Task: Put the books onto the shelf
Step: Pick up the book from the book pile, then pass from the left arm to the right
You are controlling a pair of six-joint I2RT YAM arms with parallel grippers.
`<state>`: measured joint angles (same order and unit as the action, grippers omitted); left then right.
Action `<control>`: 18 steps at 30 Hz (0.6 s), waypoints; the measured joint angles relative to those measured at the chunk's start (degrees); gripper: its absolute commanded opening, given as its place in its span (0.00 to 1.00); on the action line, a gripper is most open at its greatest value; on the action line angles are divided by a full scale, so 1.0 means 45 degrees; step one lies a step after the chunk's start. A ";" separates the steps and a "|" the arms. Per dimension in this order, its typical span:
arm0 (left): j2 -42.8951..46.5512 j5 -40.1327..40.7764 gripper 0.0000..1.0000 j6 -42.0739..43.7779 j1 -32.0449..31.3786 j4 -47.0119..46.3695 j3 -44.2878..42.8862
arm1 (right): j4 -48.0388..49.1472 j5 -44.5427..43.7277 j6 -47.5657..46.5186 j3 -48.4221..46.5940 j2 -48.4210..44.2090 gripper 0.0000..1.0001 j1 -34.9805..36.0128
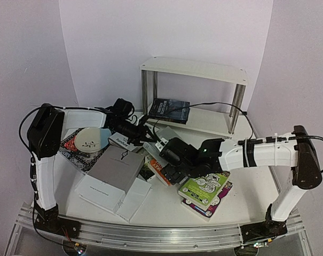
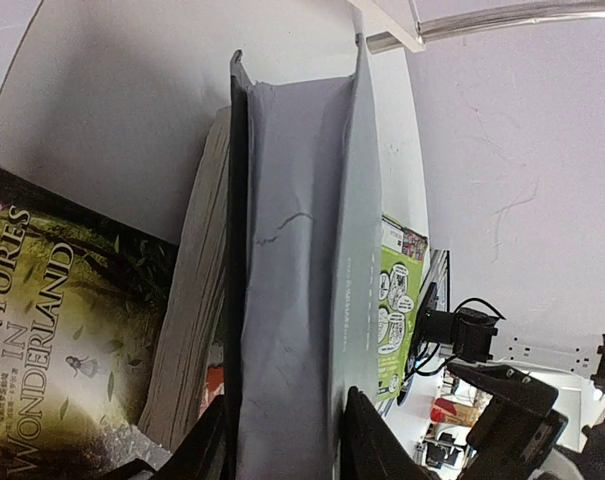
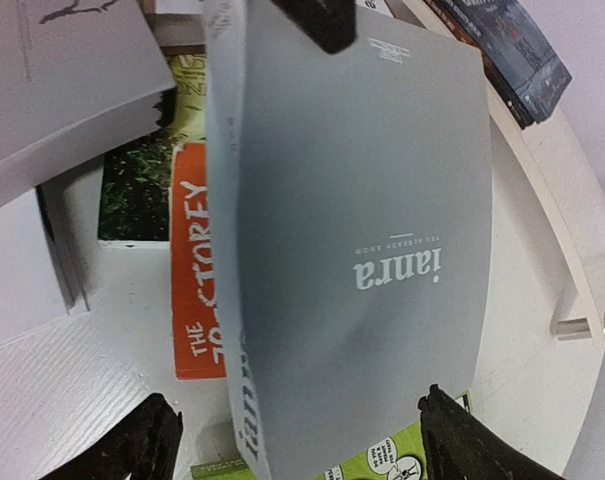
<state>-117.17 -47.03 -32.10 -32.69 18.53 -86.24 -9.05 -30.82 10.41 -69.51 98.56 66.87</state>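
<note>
**Grey bk gripped by L pincer, R pincer wide**

My L pincer (image 2: pixel 285 420) is narrow, w/ one finger pressed on each face of the grey bk (image 2: pixel 292 250). I read that as holding the bk, which stands on edge betw the two arms. In the R wrist view the tip of a black L finger shows on the bk's top edge.

My R pincer (image 3: pixel 294 420) is wide. The same grey bk sits betw its fingers (image 3: pixel 142 445), cover toward the cam. The spine-side finger is clear of it; on the other side I can't tell if it touches.

Going outward, an orange bk (image 3: pixel 194 270) and a dark green bk (image 2: pixel 52 330) w/ gold lettering lie flat below the grey one. By the R arm, a lime green bk (image 1: pixel 204 188) lies on top of a magenta bk (image 1: pixel 221 201) on the table (image 1: pixel 252 181). At front-left is a big pale bk (image 1: pixel 116 173).

The shelf (image 1: pixel 193 68) stands at the back, close behind both pincers. One dark bk (image 1: pixel 169 110) lies on its lower board.
</note>
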 measured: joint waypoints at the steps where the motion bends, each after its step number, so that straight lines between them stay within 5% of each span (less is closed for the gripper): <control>1: 0.0104 0.0060 0.35 -0.0125 0.0002 0.0047 0.0000 | -0.0042 -0.0177 -0.0219 -0.0101 0.0011 0.87 0.0169; 18: 0.0966 0.0258 0.36 -0.1451 0.0002 0.0326 0.0418 | -0.0917 -0.4514 -0.1491 -0.3281 0.3349 0.85 0.1011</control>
<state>-112.82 -45.87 -38.63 -32.69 19.99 -84.36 -13.18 -51.14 3.70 -84.28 113.63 71.42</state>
